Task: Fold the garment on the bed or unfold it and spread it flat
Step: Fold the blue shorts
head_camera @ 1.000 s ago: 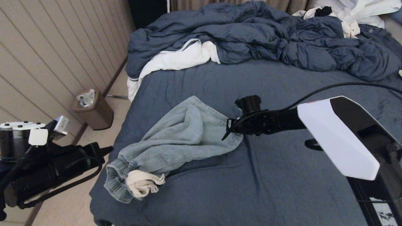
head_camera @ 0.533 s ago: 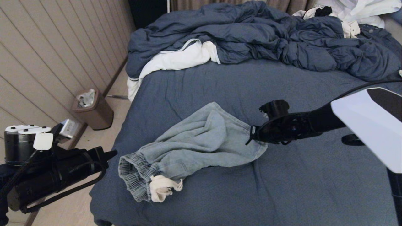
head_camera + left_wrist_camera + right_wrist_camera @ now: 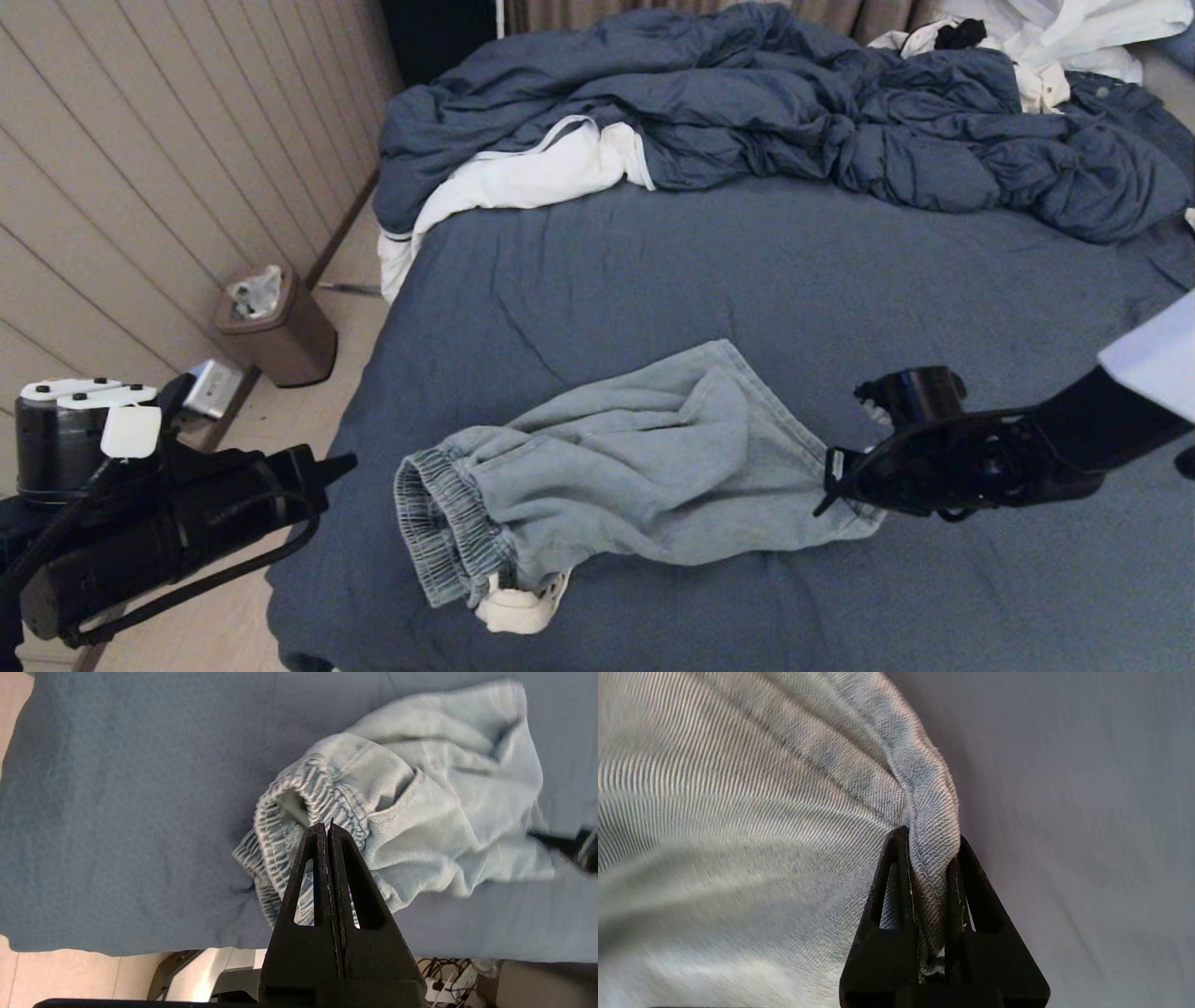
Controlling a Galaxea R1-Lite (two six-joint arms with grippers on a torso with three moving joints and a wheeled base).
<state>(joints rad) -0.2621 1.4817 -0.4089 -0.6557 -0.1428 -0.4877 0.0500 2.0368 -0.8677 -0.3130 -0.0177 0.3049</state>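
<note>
Moved: garment (image 3: 644,471) and right gripper (image 3: 831,481) sit nearer the bed's foot and further right than a second ago.
Garment: pale denim shorts bunched on the bed (image 3: 747,280), hem corner at the right gripper's tips, elastic waistband (image 3: 439,527) at the opposite end.
Right gripper: fingers pinching a fold of the hem.
Left gripper (image 3: 329,828): fingers pressed together, empty, off the bed's edge, pointing at the waistband.
Beyond: dark duvet (image 3: 775,103) and white garment (image 3: 523,177) far past the shorts.

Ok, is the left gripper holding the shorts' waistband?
No, the left gripper is shut on nothing, hanging to the left of the denim shorts.
</note>
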